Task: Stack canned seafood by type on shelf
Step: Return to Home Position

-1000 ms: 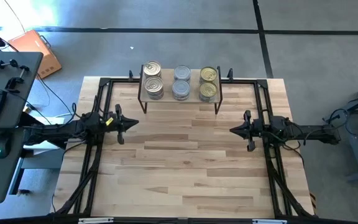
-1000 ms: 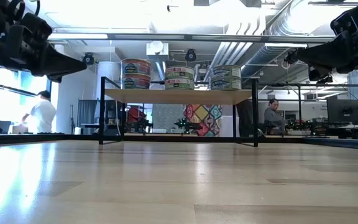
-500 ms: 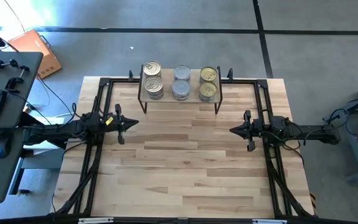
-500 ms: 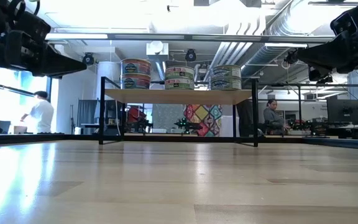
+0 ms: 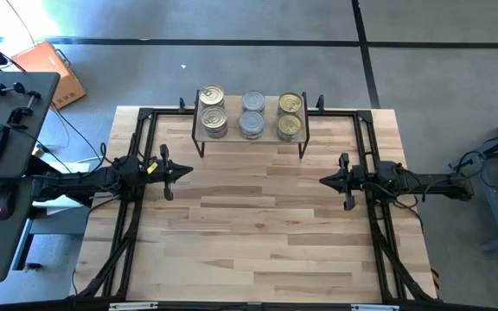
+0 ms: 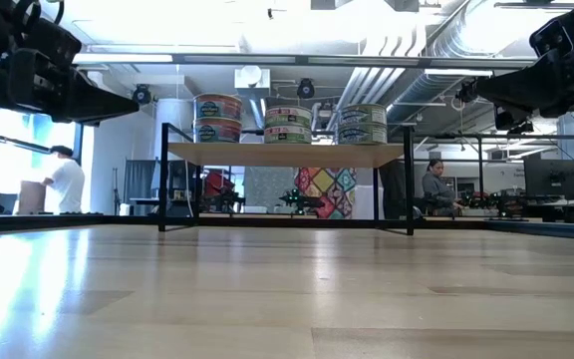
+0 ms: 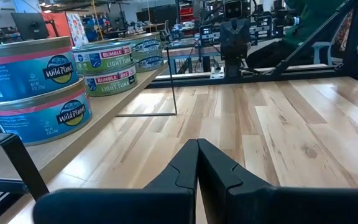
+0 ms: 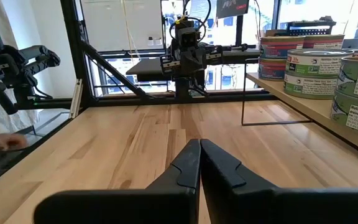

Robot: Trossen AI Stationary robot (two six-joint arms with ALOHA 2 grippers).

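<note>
High view: silvery/gold-lid tins (image 5: 252,125), 3 cols

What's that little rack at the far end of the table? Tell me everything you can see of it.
The shelf is a small low rack: a thin, light wood rectangular top on slim black metal legs. It stands upright and level at the far edge of the table, about midway across. Tins stand on it in three groups, stacked two high.

The shelf (image 6: 285,155) of pale matt wood on thin black metal legs carries shiny metal tins (image 5: 252,102) with glossy paper labels, above the smooth, sheened wood of the table (image 6: 287,289).
</note>
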